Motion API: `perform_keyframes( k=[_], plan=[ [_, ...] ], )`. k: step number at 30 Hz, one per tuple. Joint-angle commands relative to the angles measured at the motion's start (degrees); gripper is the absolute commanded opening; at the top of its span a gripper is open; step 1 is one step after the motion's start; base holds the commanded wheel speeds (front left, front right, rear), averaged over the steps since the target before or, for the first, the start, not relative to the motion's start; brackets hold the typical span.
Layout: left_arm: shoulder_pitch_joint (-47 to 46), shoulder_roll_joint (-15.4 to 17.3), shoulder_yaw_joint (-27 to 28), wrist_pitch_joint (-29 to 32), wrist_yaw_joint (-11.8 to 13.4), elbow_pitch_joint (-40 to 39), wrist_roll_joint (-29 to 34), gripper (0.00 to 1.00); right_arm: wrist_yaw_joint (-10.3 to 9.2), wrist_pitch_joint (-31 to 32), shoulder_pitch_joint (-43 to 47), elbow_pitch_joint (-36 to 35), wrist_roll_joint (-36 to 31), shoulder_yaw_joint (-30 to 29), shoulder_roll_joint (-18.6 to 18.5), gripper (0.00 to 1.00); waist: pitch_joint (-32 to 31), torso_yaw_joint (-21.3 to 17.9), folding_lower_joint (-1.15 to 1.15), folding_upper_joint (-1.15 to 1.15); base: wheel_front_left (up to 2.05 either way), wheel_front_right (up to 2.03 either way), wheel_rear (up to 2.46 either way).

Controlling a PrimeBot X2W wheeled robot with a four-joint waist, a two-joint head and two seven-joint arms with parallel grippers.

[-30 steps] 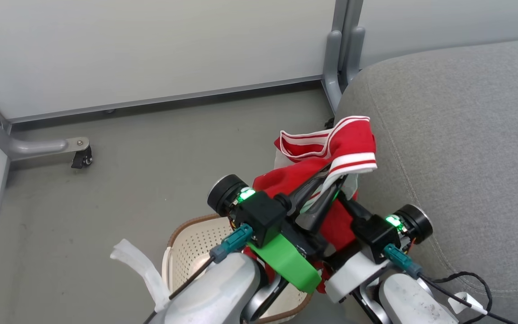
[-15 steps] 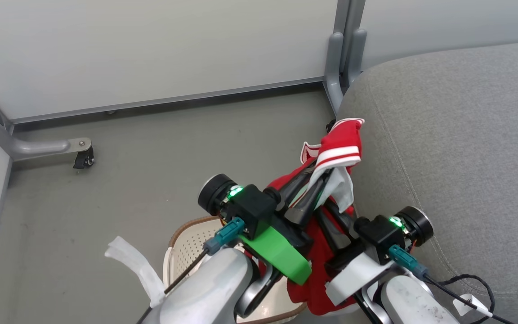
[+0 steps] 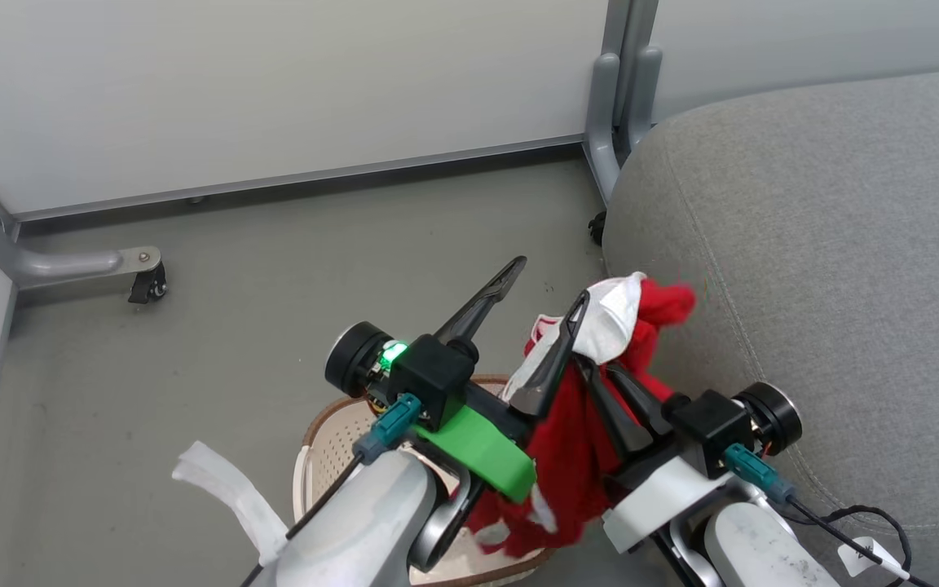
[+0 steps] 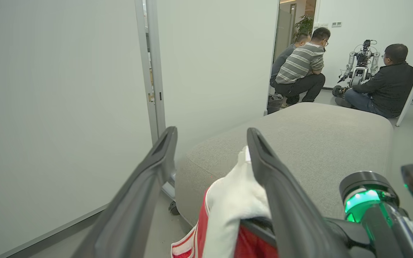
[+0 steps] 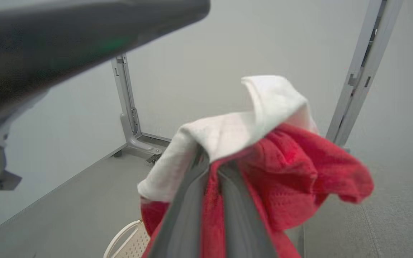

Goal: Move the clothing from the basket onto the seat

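Observation:
The clothing (image 3: 571, 444), red with white panels, hangs over the basket (image 3: 337, 444) beside the seat (image 3: 812, 244). My right gripper (image 3: 597, 364) is shut on the clothing's top, and a white fold (image 3: 618, 316) drapes over its tips. My left gripper (image 3: 540, 293) is open just left of it, its right finger (image 3: 555, 359) against the cloth. In the right wrist view the right gripper (image 5: 212, 163) pinches red and white clothing (image 5: 285, 165). In the left wrist view the left gripper (image 4: 210, 132) gapes, with the clothing (image 4: 228, 211) low between its fingers.
Grey floor (image 3: 274, 269) runs to white partition panels with a castor foot (image 3: 143, 285) at the left and a post (image 3: 612, 98) by the seat's corner. Several people (image 4: 299, 68) sit beyond the seat (image 4: 317, 136) near another robot (image 4: 360, 61).
My left gripper has opened and let go of the clothing. My right gripper has shut on it. The clothing's striped top has dropped and it now hangs lower from the right gripper.

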Motion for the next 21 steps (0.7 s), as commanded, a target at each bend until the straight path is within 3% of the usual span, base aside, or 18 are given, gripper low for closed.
perform_keyframes(
  k=[1, 15, 21],
  plan=[
    [0.9, 0.5, 0.7, -0.2, 0.4, -0.2, 1.1, 1.00, -0.04, -0.2, 0.3, -0.5, 0.2, -0.2, -0.2, 0.00, 0.1, 0.0, 0.00, 0.00, 0.00, 0.00, 0.00],
    [4.3, 1.0, 4.9, -0.2, 0.4, -1.7, 4.7, 1.00, -0.04, -0.2, 0.3, -1.9, 0.0, -1.6, -0.3, 0.00, 0.3, 0.4, 0.00, 0.00, 0.00, 0.00, 0.00],
    [5.0, 1.3, 6.2, -0.2, 0.6, -2.2, 6.4, 1.00, -0.04, -0.2, 0.3, -5.2, -1.0, -3.4, -0.7, 0.00, 1.0, -1.2, 0.00, 0.00, 0.00, 0.00, 0.00]
  ],
)
